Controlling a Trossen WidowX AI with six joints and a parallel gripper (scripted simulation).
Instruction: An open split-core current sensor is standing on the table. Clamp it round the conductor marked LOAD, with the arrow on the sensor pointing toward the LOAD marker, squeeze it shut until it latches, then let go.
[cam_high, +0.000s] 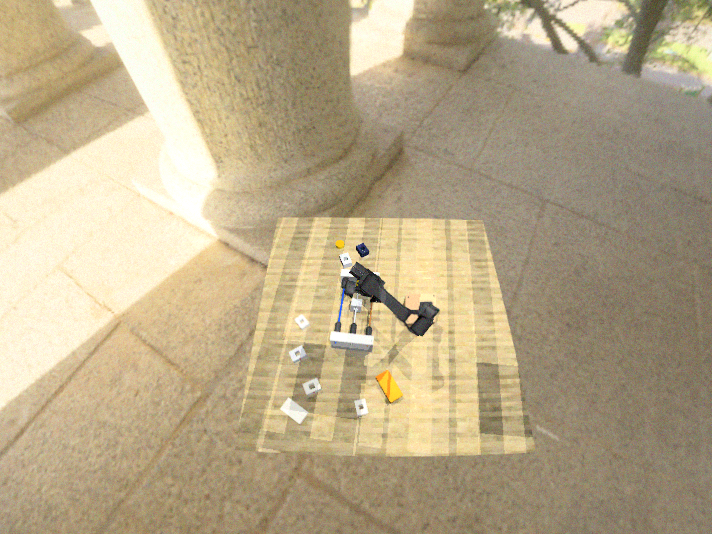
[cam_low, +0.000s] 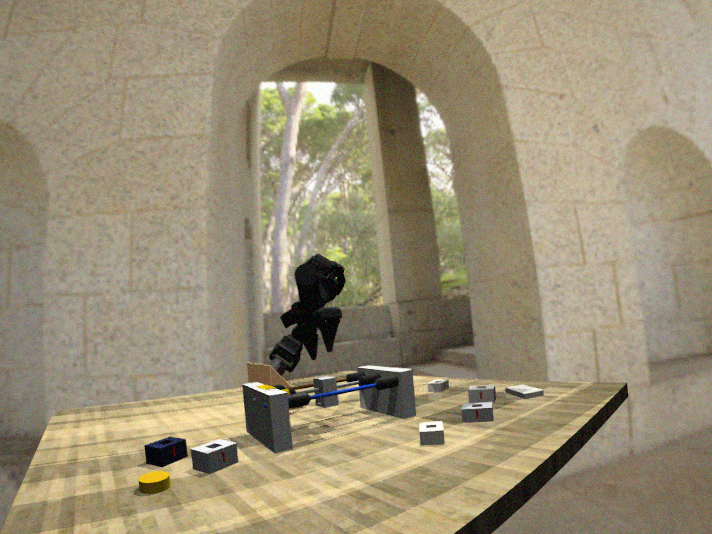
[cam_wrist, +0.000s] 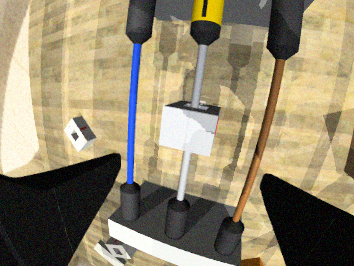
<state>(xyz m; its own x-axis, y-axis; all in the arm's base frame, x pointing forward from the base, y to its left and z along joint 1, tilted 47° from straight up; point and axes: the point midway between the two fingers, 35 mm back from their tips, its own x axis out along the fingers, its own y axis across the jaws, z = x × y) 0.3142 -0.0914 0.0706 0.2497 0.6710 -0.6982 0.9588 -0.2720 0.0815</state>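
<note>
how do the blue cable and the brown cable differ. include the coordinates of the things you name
The blue cable (cam_high: 340, 308) (cam_low: 346, 390) (cam_wrist: 133, 115) runs nearly straight in the wrist view, while the brown cable (cam_wrist: 266, 125) bows to one side. In the exterior view the blue cable lies on the near side of the two end blocks, the brown cable on the far side. Both end in black sleeves, and neither has a sensor round it.

Your arm is matte black all over, with blocky, angular joint housings and a straight, slim link between them, and beyond the bulky wrist housing, your landmark here, sit two dark fingers, broad at the root and tapering to blunt, narrow tips.
</note>
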